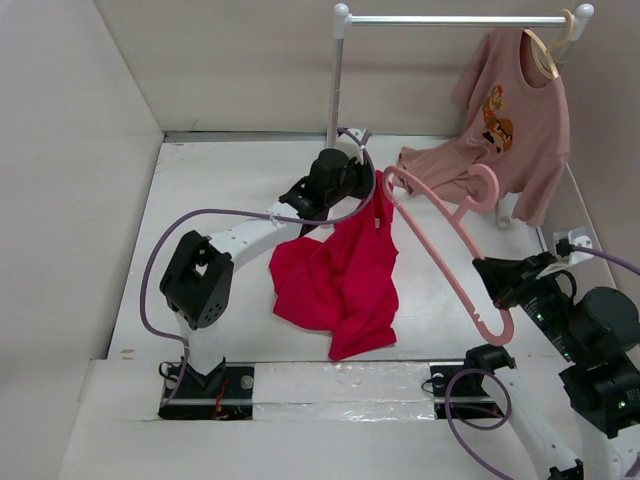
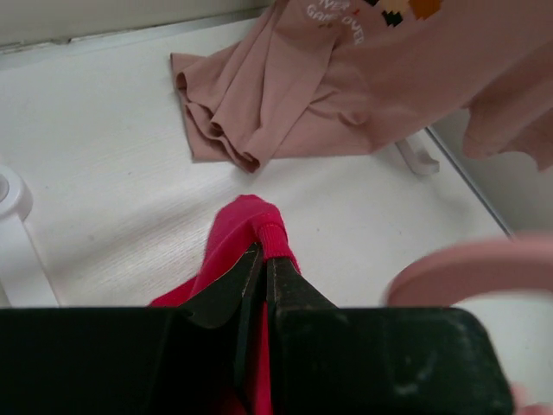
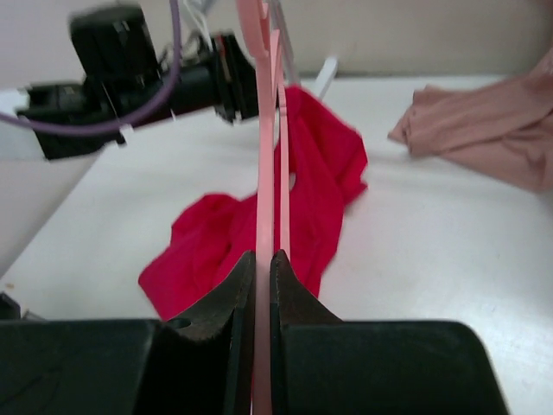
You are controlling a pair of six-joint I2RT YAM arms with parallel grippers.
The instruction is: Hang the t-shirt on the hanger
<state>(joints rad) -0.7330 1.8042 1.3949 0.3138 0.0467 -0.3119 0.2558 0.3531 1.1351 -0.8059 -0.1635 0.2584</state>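
Observation:
The red t-shirt [image 1: 340, 270] hangs from my left gripper [image 1: 372, 188], which is shut on its collar edge and holds it up; its lower part rests crumpled on the table. In the left wrist view the collar [image 2: 259, 226] sticks out between the shut jaws of my left gripper [image 2: 264, 255]. My right gripper [image 1: 490, 272] is shut on the pink hanger [image 1: 450, 215] and holds it above the table, its far end next to the lifted collar. In the right wrist view the hanger [image 3: 268, 130] runs edge-on from my right gripper [image 3: 263, 259] towards the t-shirt [image 3: 259, 225].
A dusty-pink printed t-shirt [image 1: 515, 120] hangs on a beige hanger [image 1: 550, 45] from the white rail [image 1: 450, 18] at the back right, its hem lying on the table [image 1: 440, 160]. The rail's post [image 1: 336, 90] stands behind my left gripper. Walls enclose the table.

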